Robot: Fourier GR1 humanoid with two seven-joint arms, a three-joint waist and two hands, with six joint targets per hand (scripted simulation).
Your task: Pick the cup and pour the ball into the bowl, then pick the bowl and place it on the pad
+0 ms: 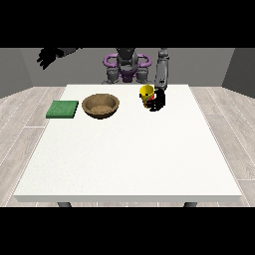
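Yellow plastic cup [146, 92] is sitting against the black hand [157, 101] at the view's right, finger closure indiscernible, so lifting early risks tipping it toward nine o'clock.

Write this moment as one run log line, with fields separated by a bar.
stage: grasping cup | hand at the view's right: at yellow cup | hand at the view's left: raised, holds nothing | bowl: on table, beside green pad
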